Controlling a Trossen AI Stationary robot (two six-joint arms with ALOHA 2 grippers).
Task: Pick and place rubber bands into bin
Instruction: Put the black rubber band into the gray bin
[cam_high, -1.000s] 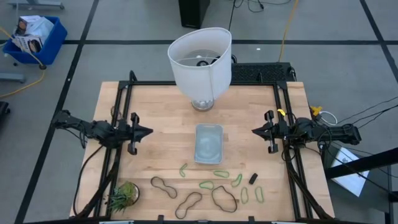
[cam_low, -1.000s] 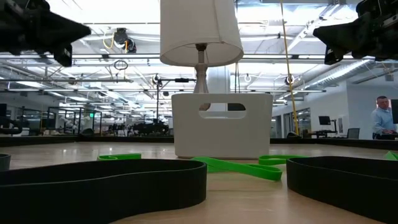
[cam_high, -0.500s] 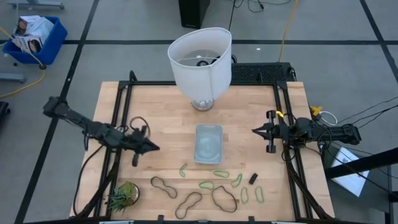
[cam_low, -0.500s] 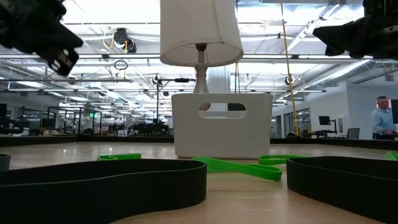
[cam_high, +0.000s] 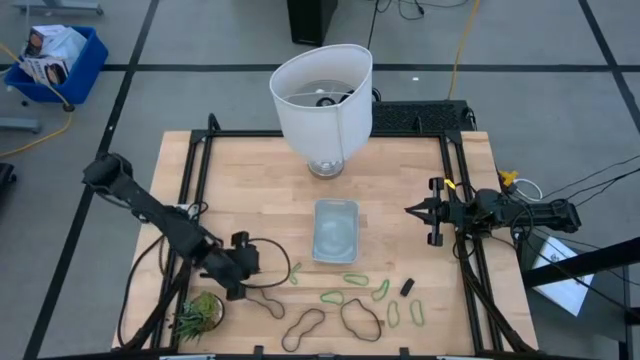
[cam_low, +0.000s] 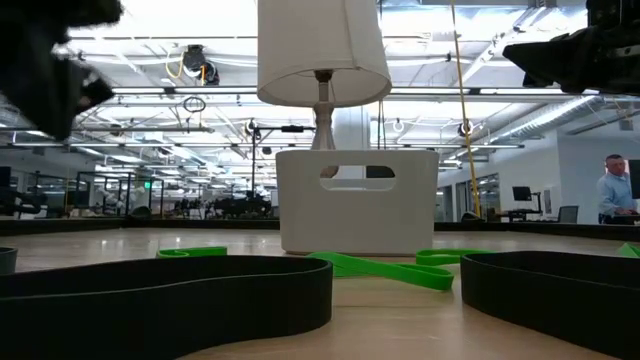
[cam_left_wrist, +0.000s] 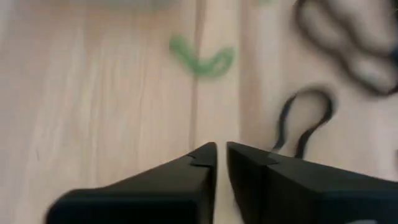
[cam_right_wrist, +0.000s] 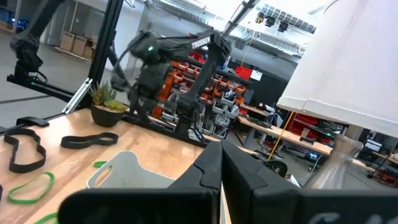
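Your rubber bands (cam_high: 345, 300) lie scattered across the near part of the worktop (cam_high: 260, 190): small light-green loops just in front of the bin, with one green loop (cam_high: 294, 273) off its near left corner, and larger dark wavy bands nearer the front edge, one dark band (cam_high: 263, 300) lying to the left of the rest. The bin (cam_high: 335, 231) sits at the middle of the worktop, pale and translucent, and you can see no band inside it from above. Your left pincer (cam_high: 243, 263) is low over the worktop near the front left, just beside that leftmost dark band and between the plant and the green loop; in the left wrist view its fingers (cam_left_wrist: 198, 163) stand a narrow slit apart with nothing between them, the green loop (cam_left_wrist: 202, 59) ahead and a dark band (cam_left_wrist: 305, 118) off to one side. Your right pincer (cam_high: 412, 211) waits to the right of the bin, well clear of the bands, its fingers pressed together and holding nothing. Behind the bin stands the white lampshade (cam_high: 322, 97) on its base, and the spiky green plant (cam_high: 198, 313) sits at the front left corner.
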